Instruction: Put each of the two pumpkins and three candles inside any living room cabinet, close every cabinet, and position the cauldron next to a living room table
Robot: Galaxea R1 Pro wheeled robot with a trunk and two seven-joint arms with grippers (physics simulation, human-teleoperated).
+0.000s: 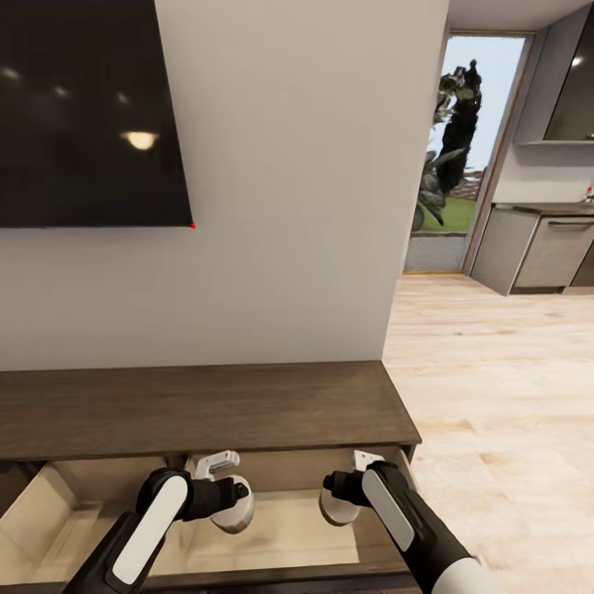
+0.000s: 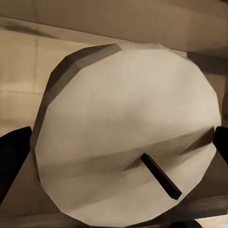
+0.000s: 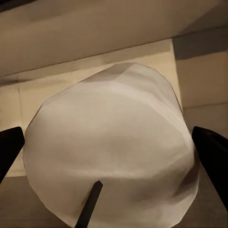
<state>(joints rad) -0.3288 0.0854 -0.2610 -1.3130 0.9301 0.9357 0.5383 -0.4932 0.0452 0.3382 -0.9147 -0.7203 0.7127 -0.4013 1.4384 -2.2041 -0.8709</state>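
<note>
The dark-brown cabinet (image 1: 206, 408) stands against the wall, its top drawer (image 1: 74, 503) pulled out to show a pale beige inside. Both arms reach down into that drawer. My left gripper (image 1: 224, 488) is shut on a tan candle (image 1: 235, 513) (image 2: 123, 133); the black fingers (image 2: 12, 159) press its sides and the dark wick (image 2: 161, 176) faces the camera. Further right in the drawer, a second candle (image 1: 337, 505) (image 3: 109, 161) is clamped in my right gripper (image 1: 351, 487), with its fingers (image 3: 213, 154) on either side. Pumpkins, cauldron and table are out of view.
A black TV screen (image 1: 82, 107) hangs on the white wall above the cabinet. Past the cabinet's right end, light wooden floor (image 1: 495, 396) runs to a glass door (image 1: 462, 148) and grey kitchen cabinets (image 1: 540, 247).
</note>
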